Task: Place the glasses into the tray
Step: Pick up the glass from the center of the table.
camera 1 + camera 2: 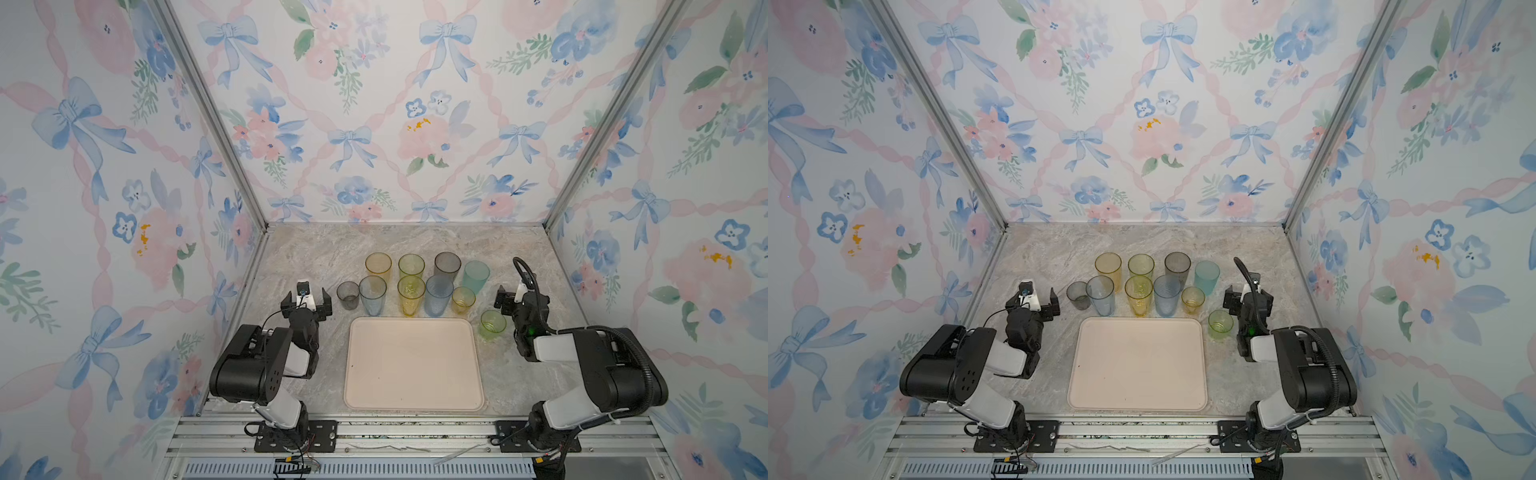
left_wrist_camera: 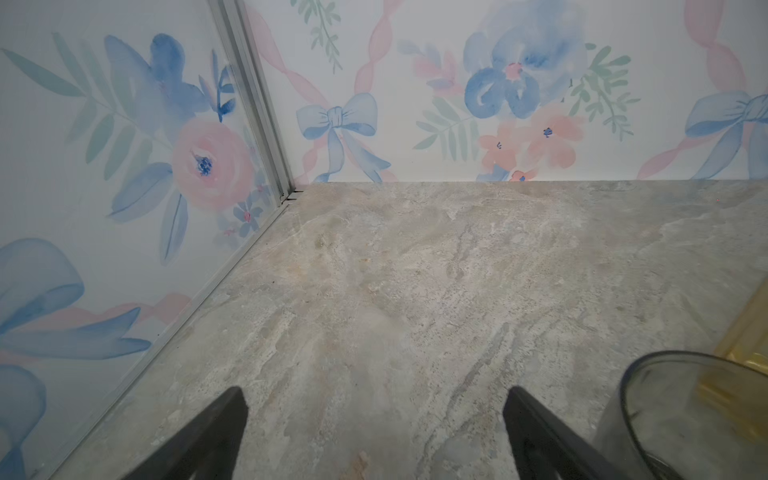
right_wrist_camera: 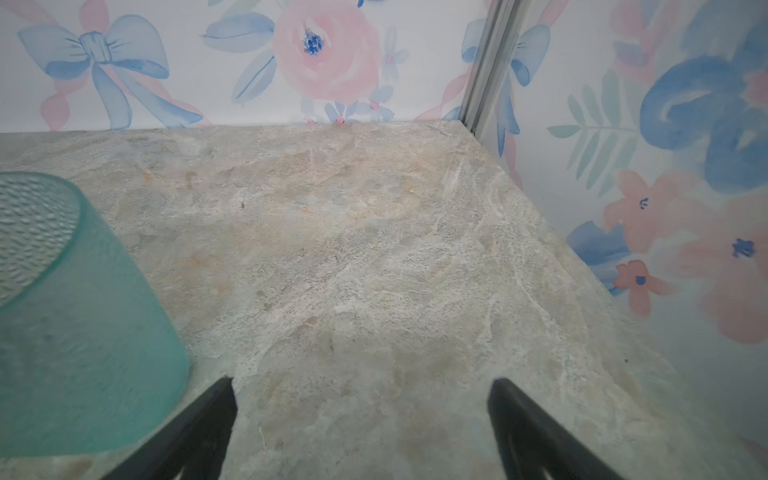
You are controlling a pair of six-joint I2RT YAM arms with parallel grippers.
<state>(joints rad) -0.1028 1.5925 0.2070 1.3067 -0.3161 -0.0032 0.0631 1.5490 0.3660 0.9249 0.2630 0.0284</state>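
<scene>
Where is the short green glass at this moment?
In both top views the short green glass stands on the table beside the tray's far right corner, between the tray and the right gripper, in front of the short amber glass.

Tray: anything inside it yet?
Nothing: the tray shows only its bare cream floor with a few dark specks. The glasses all stand on the table behind or beside it. Whatever is under it is covered.

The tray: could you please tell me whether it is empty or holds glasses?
Empty. In both top views the tray shows only bare cream surface; the glasses stand outside it.
</scene>
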